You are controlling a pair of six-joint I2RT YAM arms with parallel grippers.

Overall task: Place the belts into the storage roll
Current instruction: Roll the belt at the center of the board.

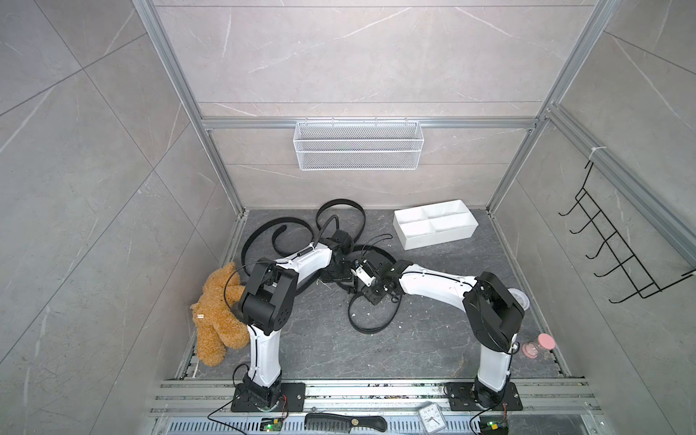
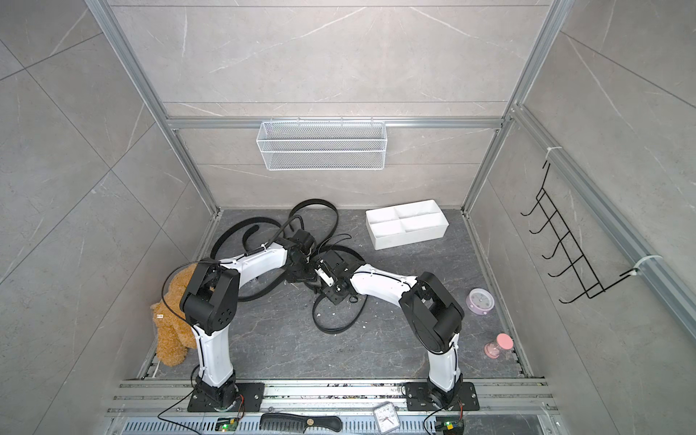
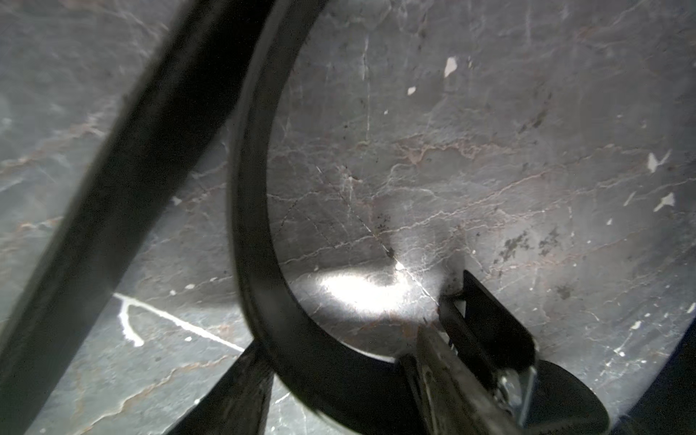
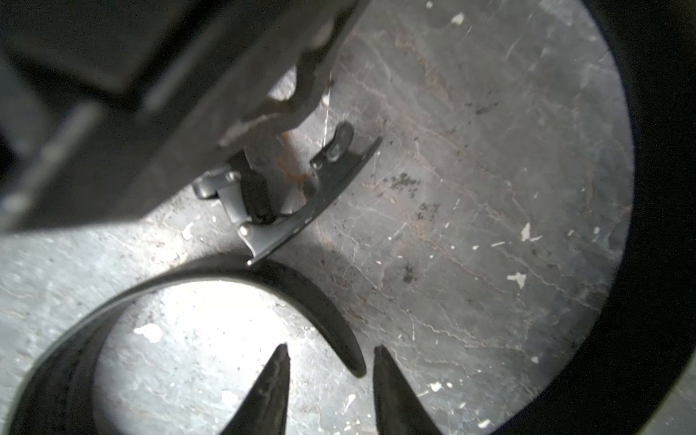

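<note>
The black belts lie tangled on the dark floor in both top views: one loop at the back (image 1: 341, 203), wide curls at the left (image 1: 263, 233), and a loop nearer the front (image 1: 371, 327). The white four-compartment storage roll (image 1: 437, 241) (image 2: 410, 239) stands at the back right, holding nothing. Both grippers meet low over the tangle. My left gripper (image 1: 336, 278) (image 3: 339, 395) is open around a belt (image 3: 248, 211) beside its metal buckle (image 3: 508, 380). My right gripper (image 1: 352, 288) (image 4: 331, 352) is open, and a belt's rounded tip (image 4: 339, 327) lies just ahead of its fingertips.
A brown teddy bear (image 1: 218, 312) lies by the left arm. A wire-mesh basket (image 1: 357, 145) hangs on the back wall and a black hook rack (image 1: 621, 248) on the right wall. A lilac clock (image 2: 480, 301) and a pink timer (image 1: 538, 346) stand at the right.
</note>
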